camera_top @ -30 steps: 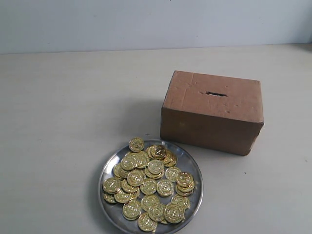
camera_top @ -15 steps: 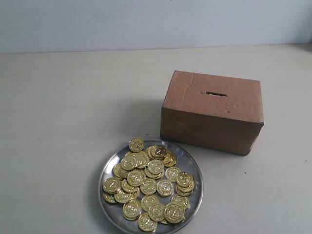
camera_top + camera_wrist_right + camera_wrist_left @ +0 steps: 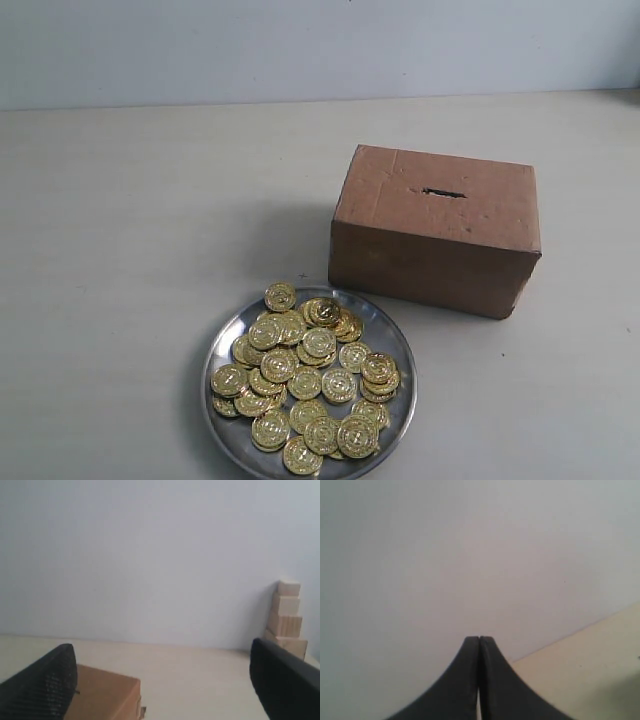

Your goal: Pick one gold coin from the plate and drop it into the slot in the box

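A round silver plate (image 3: 395, 345) heaped with gold coins (image 3: 305, 375) sits at the front of the table in the exterior view. Behind it to the right stands the brown cardboard box (image 3: 435, 230), its dark slot (image 3: 443, 192) in the top face. Neither arm shows in the exterior view. In the left wrist view my left gripper (image 3: 479, 639) is shut, black fingers pressed together with nothing between them, facing the wall. In the right wrist view my right gripper (image 3: 162, 665) is open wide, and a corner of the box (image 3: 105, 695) lies between its fingers, below them.
The beige table (image 3: 130, 250) runs back to a pale wall (image 3: 300, 45). A stack of small wooden blocks (image 3: 286, 620) stands against the wall in the right wrist view.
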